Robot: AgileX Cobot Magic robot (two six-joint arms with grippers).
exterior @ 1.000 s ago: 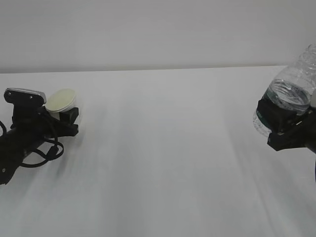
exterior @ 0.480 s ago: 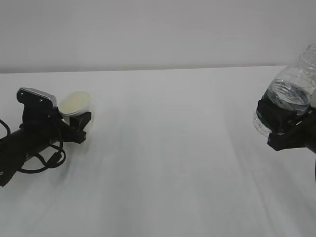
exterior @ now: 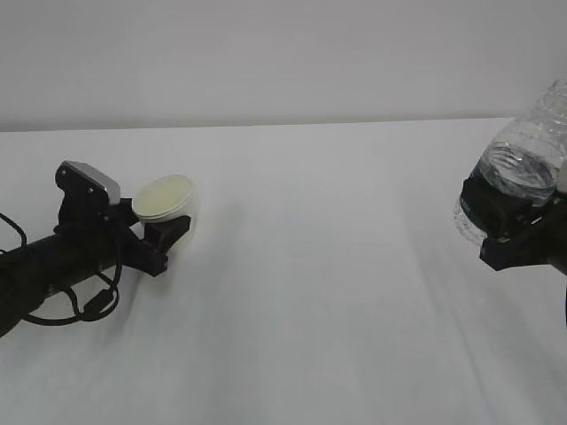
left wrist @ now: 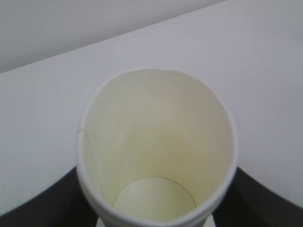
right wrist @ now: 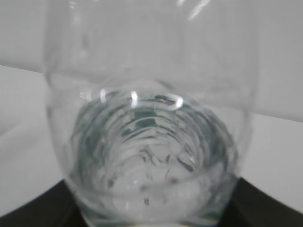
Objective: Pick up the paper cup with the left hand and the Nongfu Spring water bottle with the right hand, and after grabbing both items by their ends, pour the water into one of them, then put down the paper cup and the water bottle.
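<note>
The white paper cup point(exterior: 165, 198) sits in my left gripper point(exterior: 164, 232), which is shut on its lower end; the cup leans slightly, its cream inside showing. In the left wrist view the paper cup point(left wrist: 156, 146) fills the frame and looks empty and dry, with black fingers point(left wrist: 42, 201) on both sides of its base. At the right edge my right gripper point(exterior: 509, 232) is shut on the bottom end of the Nongfu Spring water bottle point(exterior: 523, 168), which tilts up to the right; its neck is out of view. The bottle point(right wrist: 151, 127) holds water point(right wrist: 151, 184) in its lower part.
The white table point(exterior: 319, 292) stretches between the two arms, with a pale wall behind it. A loop of black cable point(exterior: 75, 305) hangs under the left arm near the table's surface.
My left arm has carried the paper cup to the right, toward the table's middle. The right gripper and the bottle have stayed in place.
</note>
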